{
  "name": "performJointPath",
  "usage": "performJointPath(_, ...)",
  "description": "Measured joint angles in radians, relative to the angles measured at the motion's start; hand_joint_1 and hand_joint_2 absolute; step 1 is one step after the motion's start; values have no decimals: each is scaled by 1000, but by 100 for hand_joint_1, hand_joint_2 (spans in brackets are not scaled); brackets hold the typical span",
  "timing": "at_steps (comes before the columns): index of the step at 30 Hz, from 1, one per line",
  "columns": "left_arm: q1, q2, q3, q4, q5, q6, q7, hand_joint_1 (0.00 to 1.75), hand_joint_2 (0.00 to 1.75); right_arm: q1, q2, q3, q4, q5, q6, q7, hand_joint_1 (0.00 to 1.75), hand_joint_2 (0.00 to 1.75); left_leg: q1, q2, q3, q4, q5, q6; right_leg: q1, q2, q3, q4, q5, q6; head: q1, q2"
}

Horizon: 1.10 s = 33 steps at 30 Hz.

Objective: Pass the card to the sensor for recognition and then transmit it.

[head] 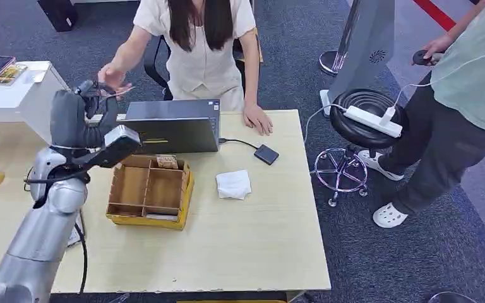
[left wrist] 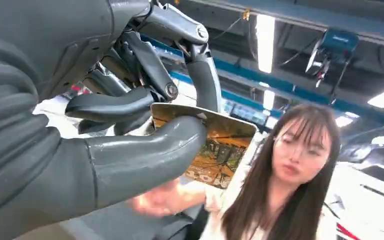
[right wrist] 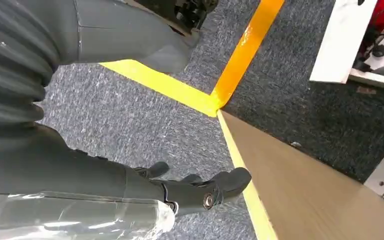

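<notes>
My left hand (head: pixel 90 104) is raised over the table's back left corner, and in the left wrist view my left hand (left wrist: pixel 130 125) pinches a card (left wrist: pixel 222 145) with an orange-brown picture between thumb and fingers. A seated person's hand (head: pixel 113 77) reaches out right beside my fingers; in the left wrist view the person's hand (left wrist: pixel 162 200) is blurred just beneath the card. The black square sensor (head: pixel 266 154) lies on the table right of the laptop, on a cable. My right hand (right wrist: pixel 80 165) hangs beside the table edge over the carpet, thumb and fingers apart with nothing between them.
A dark laptop (head: pixel 173 126) stands at the table's back edge. In front of it sit a yellow compartment box (head: pixel 150 192) and a white folded cloth (head: pixel 233 184). A stool with a power strip (head: pixel 369 117) and a standing person (head: pixel 461 107) are to the right.
</notes>
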Motion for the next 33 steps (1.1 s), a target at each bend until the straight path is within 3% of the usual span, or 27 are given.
performJointPath(4,-105,6,-1,49,38,-50,20,159,175,-4,2,0,0,5,2,0,0,175,0,1,0,0,0,0,0,1,0,0,0,0,0,0)
performJointPath(6,-136,6,-1,70,40,-53,23,157,175,-6,4,0,0,6,5,2,0,175,0,1,0,0,0,0,0,1,0,0,0,0,0,0)
performJointPath(7,-147,6,-2,80,42,-54,24,148,175,-7,6,0,0,6,8,2,0,175,0,1,0,0,0,0,0,1,0,0,0,0,0,0)
performJointPath(12,-179,6,-11,132,51,-49,41,145,175,-11,9,0,0,6,18,3,0,175,0,1,0,0,0,0,0,1,0,0,0,0,0,0)
performJointPath(14,-187,6,-17,150,32,-37,49,113,175,-11,9,0,0,7,18,4,0,175,0,1,0,0,0,0,0,1,0,0,0,0,0,0)
performJointPath(17,-201,13,-38,192,-25,-12,64,99,175,-13,10,0,0,14,24,11,0,175,0,1,0,0,0,0,0,1,0,0,0,0,0,0)
performJointPath(19,-207,17,-47,217,-47,3,68,101,175,-15,10,0,0,15,29,13,0,175,0,1,0,0,0,0,0,1,0,0,0,0,0,0)
performJointPath(20,-209,18,-51,229,-55,12,70,112,175,-15,10,0,0,16,32,14,0,175,0,1,0,0,0,0,0,1,0,0,0,0,0,0)
performJointPath(24,-209,22,-60,259,-68,28,72,105,175,-17,13,0,0,17,33,15,0,175,0,1,0,0,0,0,0,1,0,0,0,0,0,0)
performJointPath(25,-209,23,-60,266,-68,29,72,0,175,-17,13,0,0,16,33,15,0,175,0,1,0,0,0,0,0,1,0,0,0,0,0,0)
performJointPath(28,-207,25,-61,279,-64,34,72,0,175,-17,13,0,0,14,35,16,0,175,0,1,0,0,0,0,0,1,0,0,0,0,0,0)
performJointPath(29,-207,25,-61,283,-55,40,69,0,0,-17,13,0,0,13,34,16,0,175,0,1,0,0,0,0,0,1,0,0,0,0,0,0)
performJointPath(33,-204,25,-61,283,-39,77,59,0,0,-17,14,0,0,12,32,16,0,175,0,1,0,0,0,0,0,1,0,0,0,0,0,0)
